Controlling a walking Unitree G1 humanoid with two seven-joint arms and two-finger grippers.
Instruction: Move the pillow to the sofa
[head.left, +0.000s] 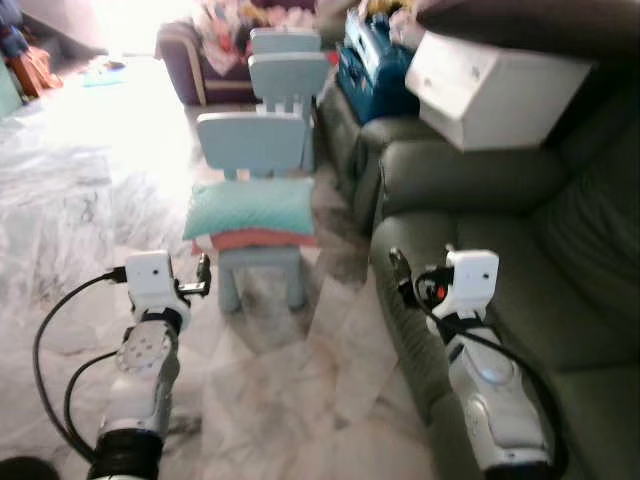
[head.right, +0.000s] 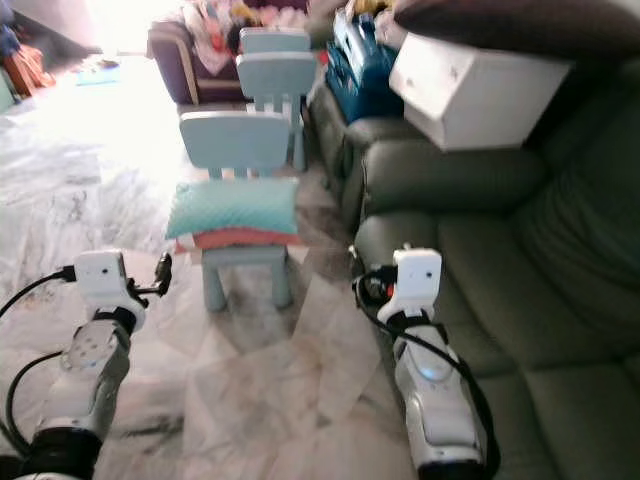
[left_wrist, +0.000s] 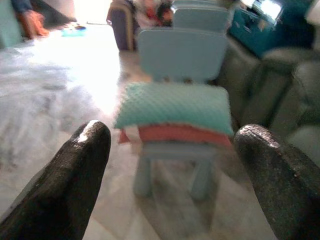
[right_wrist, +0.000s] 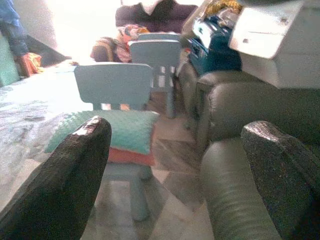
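Both tools raised and empty, facing the pillow on a small chair.

The teal pillow (head.left: 250, 207), soft with a dimpled weave, lies flat on a coral cushion (head.left: 258, 239), both stacked on the seat of a pale-blue moulded plastic child's chair (head.left: 255, 145) standing on glossy marbled floor tiles (head.left: 90, 210). A second, matching chair (head.left: 288, 70) stands farther back. To the right runs the dark grey-green leather sofa (head.left: 500, 260), smooth with rounded arms; a white boxy cabinet (head.left: 490, 85) rests tilted on its far end. Left tool (left_wrist: 172, 165): matte black fingers spread apart, holding nothing, near side of the chair. Right tool (right_wrist: 175, 175): fingers likewise apart, empty, over the front edge of the sofa's seat.
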